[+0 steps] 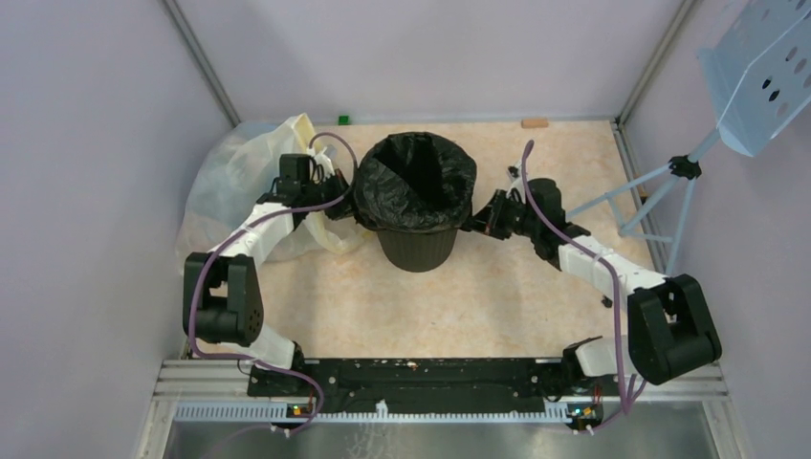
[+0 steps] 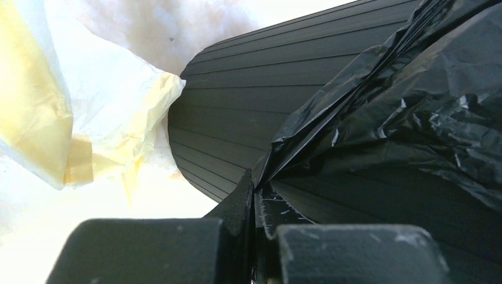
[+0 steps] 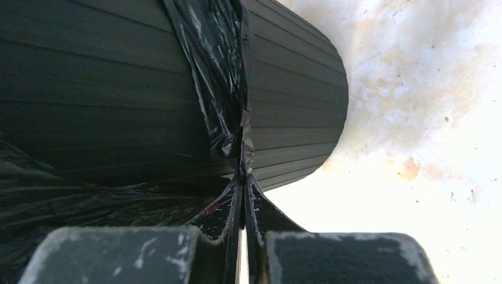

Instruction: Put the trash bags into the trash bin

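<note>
Here, left claw (image 2: 257, 184) and right claw (image 3: 241, 177) tight on crinkly glossy bag (image 2: 408, 100) over ribbed bin (image 2: 237, 106).

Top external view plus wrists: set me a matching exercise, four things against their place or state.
1 black trash bag
2 trash bin
3 pale-yellow bag
4 left gripper

A upright, middle of the table
B shut on black plastic
C lining the bin, folded over its rim
D crumpled, far left

Pairs: 1-C, 2-A, 3-D, 4-B
</note>
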You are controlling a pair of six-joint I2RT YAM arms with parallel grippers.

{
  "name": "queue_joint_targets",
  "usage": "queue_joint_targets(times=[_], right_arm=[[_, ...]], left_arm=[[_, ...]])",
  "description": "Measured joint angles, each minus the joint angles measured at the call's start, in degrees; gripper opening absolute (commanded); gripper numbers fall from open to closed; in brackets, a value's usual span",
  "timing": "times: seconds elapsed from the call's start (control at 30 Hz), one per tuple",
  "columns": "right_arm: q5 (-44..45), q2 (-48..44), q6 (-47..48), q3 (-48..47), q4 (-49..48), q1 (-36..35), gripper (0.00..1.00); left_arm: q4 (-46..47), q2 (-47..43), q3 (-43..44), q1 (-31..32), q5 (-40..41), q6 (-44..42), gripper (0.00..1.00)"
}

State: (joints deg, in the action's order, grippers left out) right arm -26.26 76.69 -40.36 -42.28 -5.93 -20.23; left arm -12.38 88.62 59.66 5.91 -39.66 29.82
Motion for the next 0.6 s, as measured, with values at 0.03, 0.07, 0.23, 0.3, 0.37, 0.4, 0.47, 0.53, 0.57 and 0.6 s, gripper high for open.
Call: queue_joint_targets(times=[0.03,0.07,0.23,0.3,0.37,0.4,0.47,0.53,0.57,0.6], right_arm=[[0.0,0.1,-0.2,0.5,-0.7,-0.3,0.01],[-0.1,0.3,-0.3,0.9,-1.4,-0.5,0.01],[-0.3,1.6,-0.9,2.0,-4.1,-1.0,0.05],[-0.2,1.8,-1.7,2.8,-5.6,-1.0,0.07],[-0.2,1.8,-2.4,3.7,-7.4,-1.0,0.07],[-0.2,1.9,-2.9,4.1,-8.3,-1.0,0.07],[-0.1,2.1,-3.5,4.7,-9.5,-1.1,0.08],[0.2,2.4,-3.9,5.1,-10.7,-1.2,0.08],[0.4,2.6,-4.3,5.2,-11.1,-1.3,0.08],[0.5,2.6,-4.3,5.4,-11.4,-1.4,0.08]], left_arm=[[0.5,0.0,-0.6,0.0,0.0,0.1,0.0],[1.2,0.0,-1.2,0.0,0.0,0.3,0.0],[4.9,0.0,-4.6,0.1,-0.2,1.3,0.0],[7.3,0.0,-6.6,0.2,-0.2,2.4,0.0],[11.4,-0.4,-9.9,0.4,0.1,4.4,0.0],[12.9,-0.9,-11.4,0.5,0.1,5.2,0.0],[16.6,-2.4,-15.3,0.6,0.5,7.8,0.0],[19.1,-3.4,-17.8,0.6,1.0,9.5,0.0],[20.4,-3.8,-18.7,0.5,1.3,10.3,0.0],[21.5,-4.0,-19.3,0.6,1.6,11.0,0.0]])
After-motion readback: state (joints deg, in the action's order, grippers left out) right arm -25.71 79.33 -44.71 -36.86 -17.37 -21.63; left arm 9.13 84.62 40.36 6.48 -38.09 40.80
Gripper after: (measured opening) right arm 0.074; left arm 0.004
